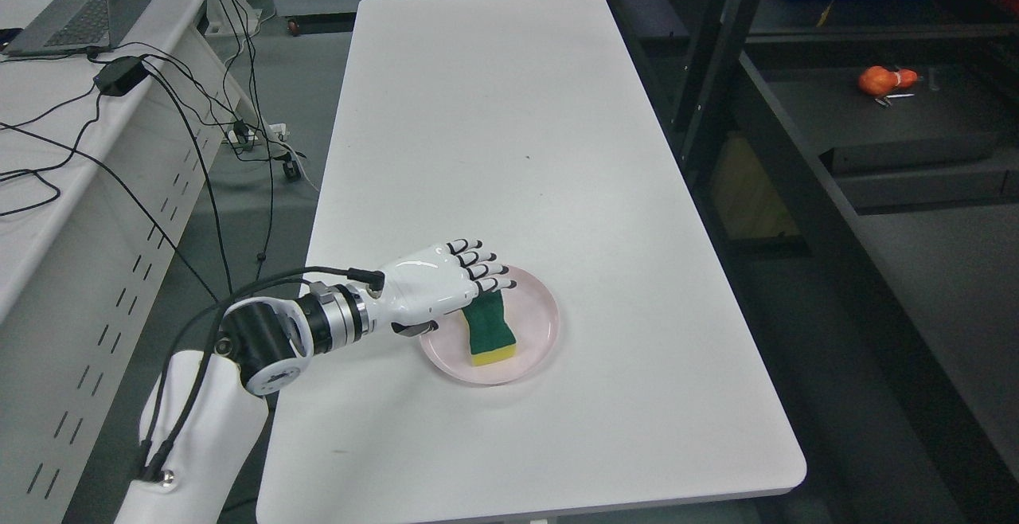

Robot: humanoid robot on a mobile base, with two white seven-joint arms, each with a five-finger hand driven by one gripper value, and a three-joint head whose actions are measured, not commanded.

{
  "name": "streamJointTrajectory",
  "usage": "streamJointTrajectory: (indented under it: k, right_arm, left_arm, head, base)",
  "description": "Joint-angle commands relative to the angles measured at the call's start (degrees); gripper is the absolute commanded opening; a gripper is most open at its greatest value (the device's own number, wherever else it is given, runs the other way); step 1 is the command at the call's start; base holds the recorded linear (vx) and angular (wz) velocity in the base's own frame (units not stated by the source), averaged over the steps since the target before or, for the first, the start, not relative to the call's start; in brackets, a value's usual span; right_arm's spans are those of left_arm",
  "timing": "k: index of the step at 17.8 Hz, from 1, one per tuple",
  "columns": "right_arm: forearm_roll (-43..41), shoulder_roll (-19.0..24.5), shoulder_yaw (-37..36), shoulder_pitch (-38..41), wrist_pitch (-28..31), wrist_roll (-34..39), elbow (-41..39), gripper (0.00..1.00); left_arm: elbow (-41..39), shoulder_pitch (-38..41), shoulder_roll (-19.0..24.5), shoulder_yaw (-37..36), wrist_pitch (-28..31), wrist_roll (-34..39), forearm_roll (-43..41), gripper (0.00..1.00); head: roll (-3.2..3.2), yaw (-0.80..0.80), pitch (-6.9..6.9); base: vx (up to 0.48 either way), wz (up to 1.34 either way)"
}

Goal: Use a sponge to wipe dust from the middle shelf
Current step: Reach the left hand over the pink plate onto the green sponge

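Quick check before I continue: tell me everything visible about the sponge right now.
The sponge is a two-layer block: dark green scouring side facing up, yellow foam beneath, showing along its near edge. Its sides look wavy. It lies flat in the pink plate on the white table, at about the plate's middle. The left hand reaches over its far end with fingers extended; whether they touch it is unclear.

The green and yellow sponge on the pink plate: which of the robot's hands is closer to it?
Left. The left hand is over the sponge on the pink plate, fingers reaching above its far end. The right hand is out of view.
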Motion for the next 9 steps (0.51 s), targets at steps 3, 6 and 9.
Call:
streamJointTrajectory:
  k: [3, 6, 9]
  right_arm:
    - [0.00, -1.00, 0.00, -0.09, 4.23, 0.04, -1.00, 1.00]
    - [0.00, -1.00, 0.00, 0.00, 4.14, 0.04, -1.00, 1.00]
    - [0.00, -1.00, 0.00, 0.00, 4.14, 0.04, -1.00, 1.00]
  left_arm:
    - [4.45, -3.95, -1.06, -8.09, -0.39, -0.12, -1.14, 0.92]
    - [5.07, -3.95, -2.21, -9.68, -1.09, -2.14, -1.14, 0.92]
    - [5.24, -3.87, -2.47, -10.48, -1.18, -3.72, -1.14, 0.92]
  head:
    - [0.00, 0.00, 0.00]
    - [0.00, 0.00, 0.00]
    - [0.00, 0.00, 0.00]
  base:
    - [0.000, 0.00]
    - [0.000, 0.00]
    - [0.000, 0.00]
